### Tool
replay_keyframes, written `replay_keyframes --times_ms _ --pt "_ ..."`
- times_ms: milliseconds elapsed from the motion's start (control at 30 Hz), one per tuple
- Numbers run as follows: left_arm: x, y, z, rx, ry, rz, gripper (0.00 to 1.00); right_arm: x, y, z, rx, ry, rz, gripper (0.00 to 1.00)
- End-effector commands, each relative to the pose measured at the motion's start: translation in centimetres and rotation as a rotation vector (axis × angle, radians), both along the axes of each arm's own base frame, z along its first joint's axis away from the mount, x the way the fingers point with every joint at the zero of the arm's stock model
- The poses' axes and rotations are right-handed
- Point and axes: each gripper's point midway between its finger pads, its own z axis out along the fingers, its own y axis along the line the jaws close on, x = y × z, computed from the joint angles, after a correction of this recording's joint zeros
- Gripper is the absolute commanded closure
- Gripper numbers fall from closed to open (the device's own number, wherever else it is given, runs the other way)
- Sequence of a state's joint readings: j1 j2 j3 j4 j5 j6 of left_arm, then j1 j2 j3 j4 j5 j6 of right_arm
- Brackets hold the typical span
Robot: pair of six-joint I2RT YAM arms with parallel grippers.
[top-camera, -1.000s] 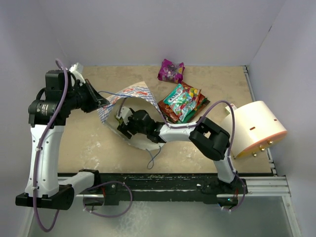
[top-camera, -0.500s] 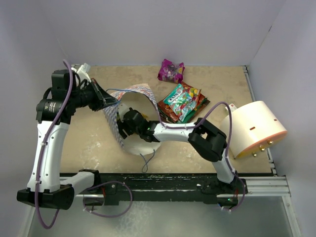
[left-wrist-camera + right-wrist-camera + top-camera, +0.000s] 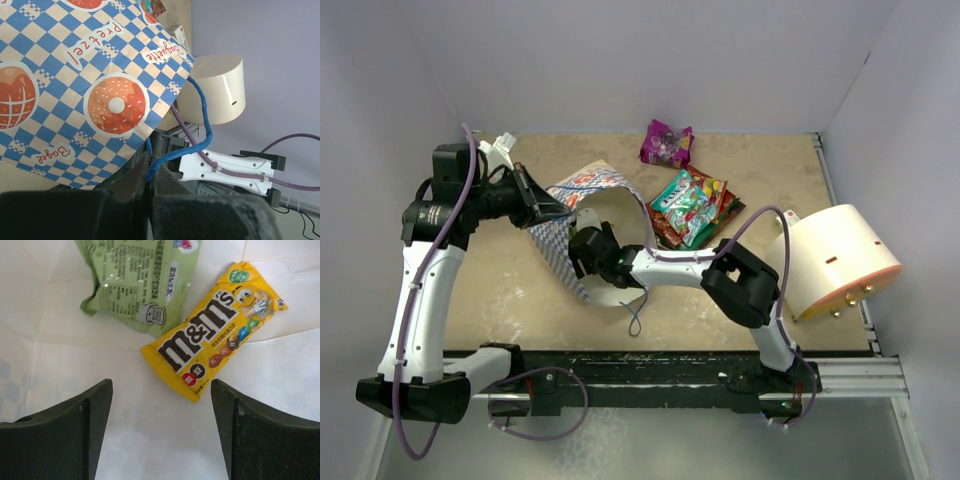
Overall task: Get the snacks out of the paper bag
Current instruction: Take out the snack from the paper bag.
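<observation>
Your paper bag lies tipped over, a snack pile beside it. Your left gripper pinches the bag's blue handle. Your right gripper, jaws apart, is inside the bag above a green packet and a yellow M&M's packet.

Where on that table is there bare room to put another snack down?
Bare tabletop shows at the far right corner, bordered by the magenta packet, the snack pile and the cream cylinder. Another patch lies front left, between the left arm and the paper bag. The middle is crowded: bag, pile and right arm close together.
</observation>
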State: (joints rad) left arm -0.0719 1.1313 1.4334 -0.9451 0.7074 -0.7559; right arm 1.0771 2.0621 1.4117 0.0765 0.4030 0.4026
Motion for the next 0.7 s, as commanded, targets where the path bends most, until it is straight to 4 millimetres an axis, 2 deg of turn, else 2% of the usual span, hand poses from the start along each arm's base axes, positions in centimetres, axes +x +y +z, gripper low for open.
replay_keyframes --times_ms 0,133,300,400,533,667 --pt "-1.1 -0.4 0.5 -0.019 -0.011 -0.057 1.00 2.6 0.9 2.0 0.057 -0.086 -0.104 0.16" --pt "-1.7 -0.3 0.5 -0.004 -0.010 -0.071 1.00 4.1 0.8 1.3 0.035 -0.108 -0.186 0.06" --pt "-2.2 -0.2 0.6 0.014 -0.013 -0.088 1.00 5.8 0.5 -0.1 0.023 -0.113 -0.238 0.05" --pt "-2.4 -0.2 0.5 0.019 -0.014 -0.092 1.00 6.6 0.9 -0.4 0.001 -0.145 -0.189 0.05" --pt "-2.5 -0.2 0.6 0.017 -0.012 -0.091 1.00 7.1 2.9 0.7 0.039 -0.234 -0.059 0.04" --pt "-2.4 -0.1 0.7 0.015 -0.013 -0.074 1.00 8.5 2.6 -0.1 0.006 -0.245 -0.068 0.02"
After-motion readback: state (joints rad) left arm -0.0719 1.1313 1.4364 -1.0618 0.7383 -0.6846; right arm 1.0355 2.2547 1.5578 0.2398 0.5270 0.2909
